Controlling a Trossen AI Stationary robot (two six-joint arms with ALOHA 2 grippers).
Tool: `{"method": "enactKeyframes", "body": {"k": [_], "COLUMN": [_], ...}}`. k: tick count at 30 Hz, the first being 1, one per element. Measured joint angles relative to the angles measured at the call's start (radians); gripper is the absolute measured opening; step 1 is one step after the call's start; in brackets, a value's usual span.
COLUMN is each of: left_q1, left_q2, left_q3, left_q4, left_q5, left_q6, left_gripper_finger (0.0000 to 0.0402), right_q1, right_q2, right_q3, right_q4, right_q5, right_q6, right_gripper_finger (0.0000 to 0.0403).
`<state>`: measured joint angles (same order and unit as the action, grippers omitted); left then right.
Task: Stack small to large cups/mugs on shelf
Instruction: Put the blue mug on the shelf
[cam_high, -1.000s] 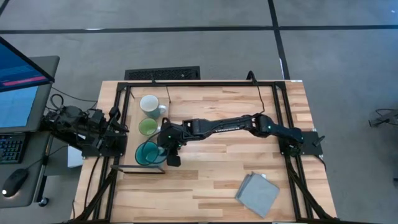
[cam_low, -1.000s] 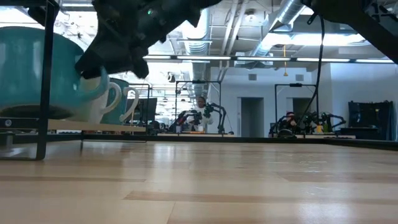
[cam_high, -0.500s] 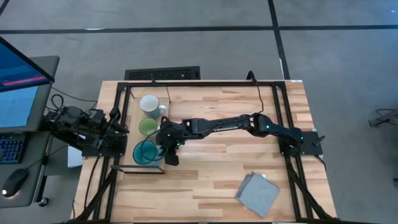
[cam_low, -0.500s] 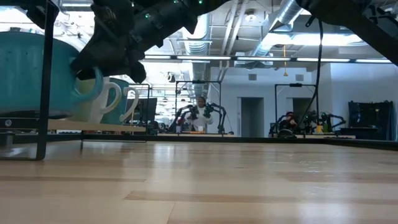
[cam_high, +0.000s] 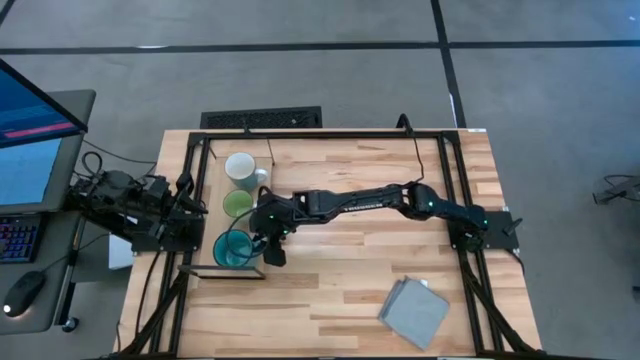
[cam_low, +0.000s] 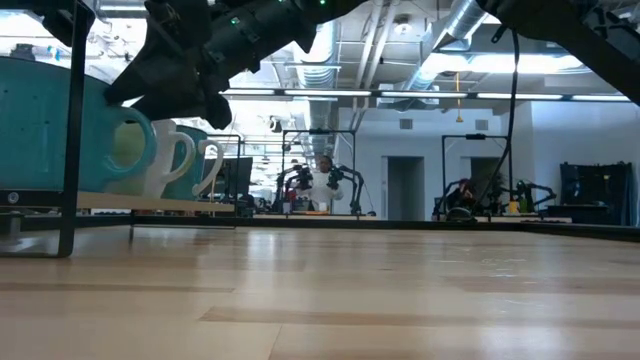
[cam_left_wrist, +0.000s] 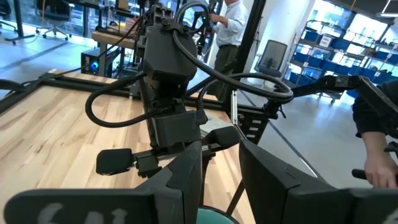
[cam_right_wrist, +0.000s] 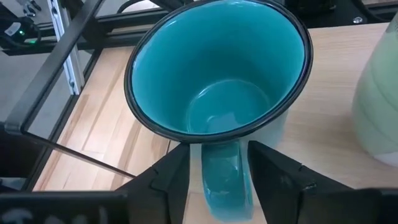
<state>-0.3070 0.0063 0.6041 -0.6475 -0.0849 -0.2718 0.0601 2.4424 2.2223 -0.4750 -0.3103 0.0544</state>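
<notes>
Three mugs stand in a row on the light-wood shelf (cam_high: 214, 186) at the table's left: a white one (cam_high: 240, 168) farthest, a light-green one (cam_high: 237, 203) in the middle, and a teal one (cam_high: 234, 248) nearest. The teal mug rests on its base on the shelf board (cam_low: 150, 203). My right gripper (cam_right_wrist: 219, 177) is open, its fingers on either side of the teal mug's handle (cam_right_wrist: 222, 174), and it shows just above that handle in the low view (cam_low: 175, 85). My left gripper (cam_left_wrist: 221, 180) is open and empty, parked off the table's left edge (cam_high: 183, 205).
A grey folded cloth (cam_high: 414, 312) lies near the table's near right corner. The shelf's thin black frame post (cam_low: 72, 130) stands in front of the teal mug. The planked tabletop lies bare between shelf and cloth. A monitor and keyboard are off the table's left.
My right gripper has carried the teal mug a little toward the table's left edge and down onto the shelf board. It has then opened, its fingers still on either side of the handle. The mug stands upright beside the green mug.
</notes>
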Motion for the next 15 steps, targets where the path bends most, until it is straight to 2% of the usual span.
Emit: {"method": "enactKeyframes", "body": {"k": [15], "left_q1": [0.000], "left_q2": [0.000], "left_q3": [0.000], "left_q4": [0.001], "left_q5": [0.000], "left_q6": [-0.002], "left_gripper_finger": [0.0098], "right_q1": [0.013], "right_q2": [0.000], "right_q3": [0.000], "right_q4": [0.042], "right_q5": [0.026], "right_q6": [0.035], "right_gripper_finger": [0.0182]}}
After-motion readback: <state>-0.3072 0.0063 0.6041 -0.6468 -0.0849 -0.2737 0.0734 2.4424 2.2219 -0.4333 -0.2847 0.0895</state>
